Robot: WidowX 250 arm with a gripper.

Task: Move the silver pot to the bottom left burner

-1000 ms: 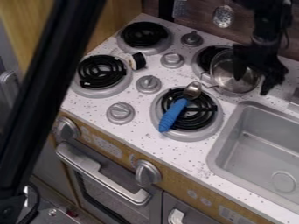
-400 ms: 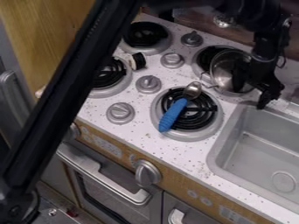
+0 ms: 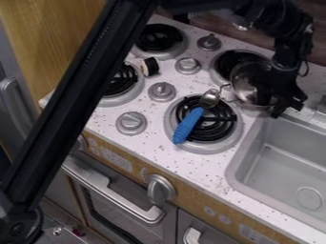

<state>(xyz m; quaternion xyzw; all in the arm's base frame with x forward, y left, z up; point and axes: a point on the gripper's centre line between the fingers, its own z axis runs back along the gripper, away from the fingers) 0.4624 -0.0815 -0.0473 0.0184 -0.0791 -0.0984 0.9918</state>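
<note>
We are seeing our hand (image 3: 288, 107) at the pot (image 3: 244, 87), near the sink (image 3: 240, 155); whether it is gripping, we cannot tell.

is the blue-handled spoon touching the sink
Apart: in the camera view, the blue-handled spoon lies across a burner's coil, with the burner's edge and white counter between it and the sink.

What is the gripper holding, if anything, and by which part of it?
It cannot be told: the gripper is at the right side of the silver pot, as seen here, and covers the place where it might hold the rim.
</note>
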